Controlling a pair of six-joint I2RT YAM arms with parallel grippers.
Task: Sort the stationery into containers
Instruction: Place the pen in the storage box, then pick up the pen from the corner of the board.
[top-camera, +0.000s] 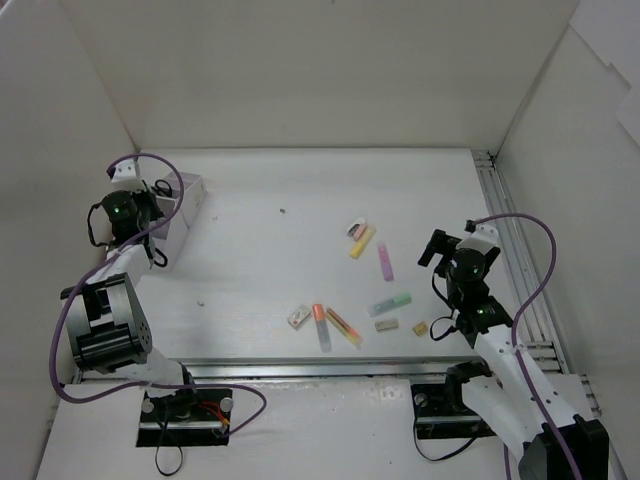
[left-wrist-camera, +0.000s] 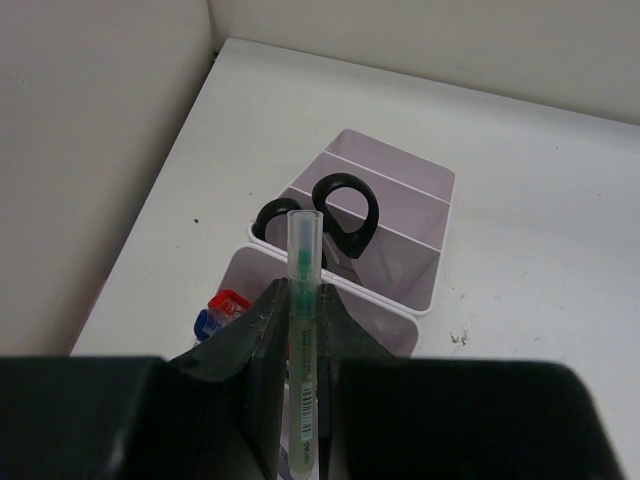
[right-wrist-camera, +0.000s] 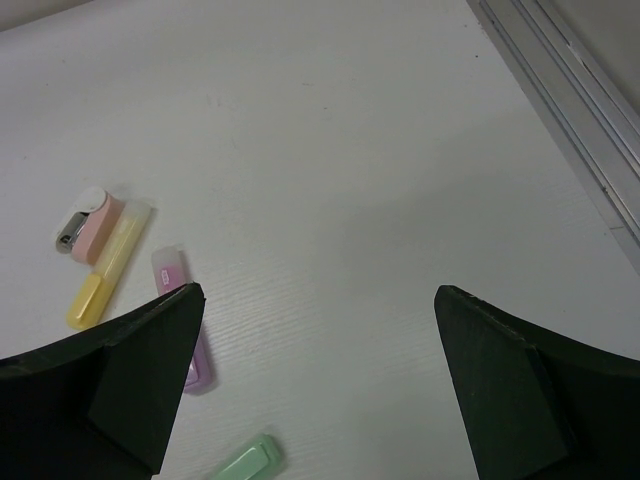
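My left gripper (left-wrist-camera: 303, 292) is shut on a thin green pen (left-wrist-camera: 303, 240) with a clear cap, held above the white organiser (left-wrist-camera: 430, 185) at the far left (top-camera: 188, 197). Black-handled scissors (left-wrist-camera: 345, 215) stand in its middle compartment. Red and blue pen caps (left-wrist-camera: 222, 308) show in the nearest one. My right gripper (top-camera: 437, 247) (right-wrist-camera: 318, 292) hangs open over bare table. Loose stationery lies to its left: a yellow highlighter (top-camera: 362, 242) (right-wrist-camera: 105, 275), a purple one (top-camera: 385, 262) (right-wrist-camera: 170, 268) and a green one (top-camera: 390, 303) (right-wrist-camera: 245, 462).
Nearer the front lie an orange highlighter (top-camera: 343, 326), an orange-capped clear marker (top-camera: 321, 325), a white eraser (top-camera: 298, 317), a grey eraser (top-camera: 387, 324) and a tan eraser (top-camera: 420, 327). A pink item (top-camera: 355, 228) touches the yellow highlighter. White walls enclose the table; a metal rail (top-camera: 500, 215) runs along the right.
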